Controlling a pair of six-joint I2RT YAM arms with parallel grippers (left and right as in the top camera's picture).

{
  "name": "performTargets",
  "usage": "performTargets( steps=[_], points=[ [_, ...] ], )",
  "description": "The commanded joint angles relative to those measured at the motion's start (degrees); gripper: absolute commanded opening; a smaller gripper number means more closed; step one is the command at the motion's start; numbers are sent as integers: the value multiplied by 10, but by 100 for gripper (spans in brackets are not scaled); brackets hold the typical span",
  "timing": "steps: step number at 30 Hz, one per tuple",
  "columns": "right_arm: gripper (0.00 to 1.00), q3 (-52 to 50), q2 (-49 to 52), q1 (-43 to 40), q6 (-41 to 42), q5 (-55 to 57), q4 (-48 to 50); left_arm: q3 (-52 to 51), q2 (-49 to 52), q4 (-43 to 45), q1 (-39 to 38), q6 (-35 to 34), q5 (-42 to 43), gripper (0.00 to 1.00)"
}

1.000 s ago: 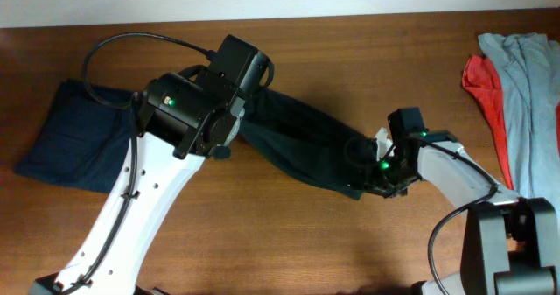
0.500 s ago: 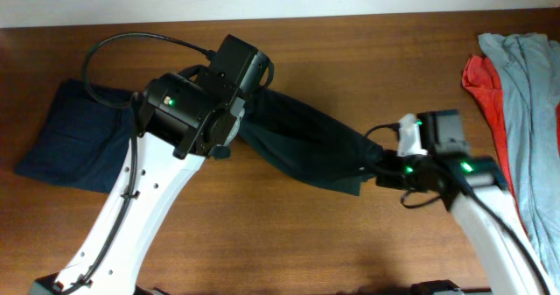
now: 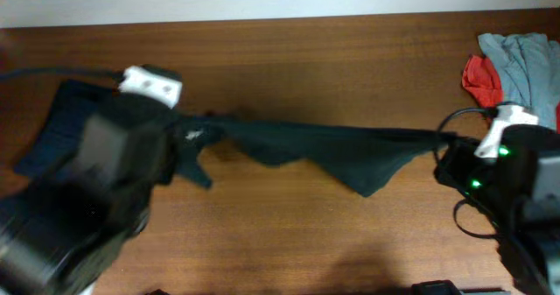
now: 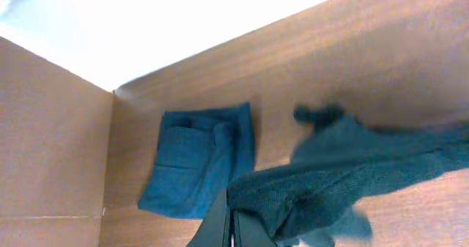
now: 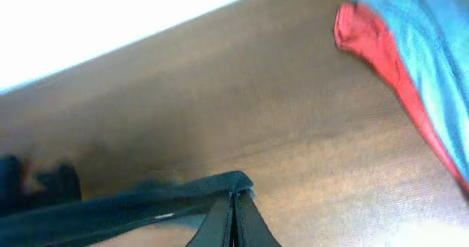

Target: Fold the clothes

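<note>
Black T-shirt (image 3: 324,146), seen overhead, stretches taut over the counter (image 3: 289,67) just right of the navy folded garment (image 3: 52,129); the left wrist view shows the left pincer (image 4: 230,221) clamped on its cloth near that garment, and the right wrist view shows the right pincer (image 5: 236,216) pinching the end farthest from it, so lowering both ends evenly looks wisest.

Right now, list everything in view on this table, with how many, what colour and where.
T-shirt: one, black, stretched across the table's middle between both tools.
folded garment: one, dark navy, left end of the table.
red garment: one, red, far right edge.
grey garment: one, light grey, beside the red one.
table: one, brown wood.
left tool: one, dark, shut on the T-shirt's left end.
right tool: one, dark, shut on the T-shirt's right end.
</note>
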Motion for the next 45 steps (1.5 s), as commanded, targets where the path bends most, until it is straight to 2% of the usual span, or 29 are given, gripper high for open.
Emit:
performTargets(
  steps=[1, 5, 9, 14, 18, 21, 24, 31, 34, 36, 37, 38, 39, 41, 45],
  points=[
    [4, 76, -8, 3, 5, 36, -24, 10, -46, 9, 2, 8, -19, 1],
    [4, 153, -8, 3, 5, 42, -75, 10, -81, 11, 2, 23, 3, 0],
    [4, 229, -8, 3, 5, 45, -164, 15, -110, 4, 2, 36, 73, 0],
    [4, 241, -3, 3, 5, 45, -233, 16, -99, 5, 2, 35, 83, 1],
    [4, 227, 37, 3, 5, 45, -229, 15, -14, 19, 2, 36, 81, 0],
    [4, 210, 125, 3, 3, 45, -197, 15, 110, 43, 10, 36, 42, 0],
    [4, 199, 193, 3, -13, 45, -163, 15, 191, 83, 35, 40, 42, 0],
    [4, 198, 459, 3, -55, 43, -20, 15, 396, 257, 88, 109, 81, 2],
    [4, 198, 558, -5, -72, 44, 76, 15, 479, 344, 92, 126, 91, 10],
    [13, 198, 596, -17, -73, 43, 123, 15, 522, 383, 93, 143, 76, 25],
    [28, 198, 601, -25, -77, 43, 130, 15, 529, 388, 95, 143, 49, 51],
    [46, 198, 597, -35, -82, 43, 122, 17, 527, 386, 99, 143, -6, 65],
    [53, 199, 593, -42, -82, 43, 113, 21, 524, 382, 101, 143, -28, 76],
    [58, 199, 581, -58, -81, 29, 76, 40, 512, 346, 107, 137, -47, 79],
    [59, 199, 565, -83, -81, -30, -9, 83, 479, 236, 120, 58, -36, 80]
  ],
)
